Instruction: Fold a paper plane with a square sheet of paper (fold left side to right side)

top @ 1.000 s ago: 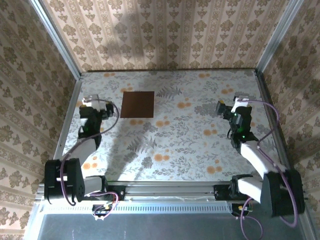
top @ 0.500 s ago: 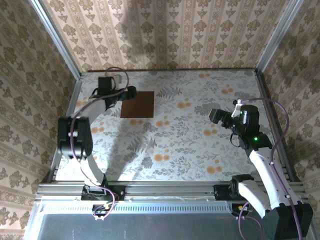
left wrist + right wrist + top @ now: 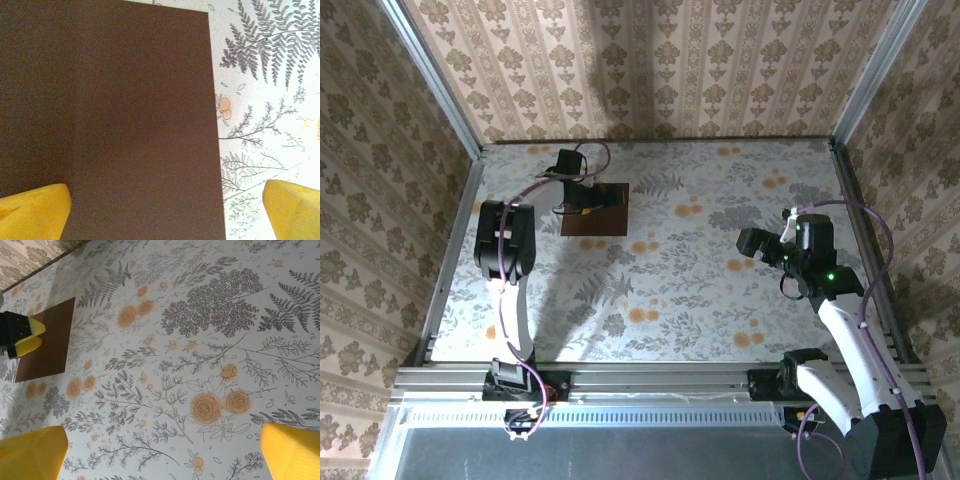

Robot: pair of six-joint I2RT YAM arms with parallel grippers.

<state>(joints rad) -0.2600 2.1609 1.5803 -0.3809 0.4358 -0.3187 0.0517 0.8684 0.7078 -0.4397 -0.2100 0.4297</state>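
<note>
Overhead, upper left: left gripper [image 3: 580,203] spread empty over the square sheet of paper [image 3: 608,212], close-up adding one fingertip [image 3: 292,210] off its edge; right gripper [image 3: 748,243] likewise agape.

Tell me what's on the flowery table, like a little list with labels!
Paper: square sheet of paper, dark reddish-brown, lying flat at the far left of the table
Left gripper: open, over the sheet; one finger above it, the other above the tablecloth past its edge
Right gripper: open, holding nothing, over the flower print on the right, away from the sheet
Folds: none visible yet
</note>
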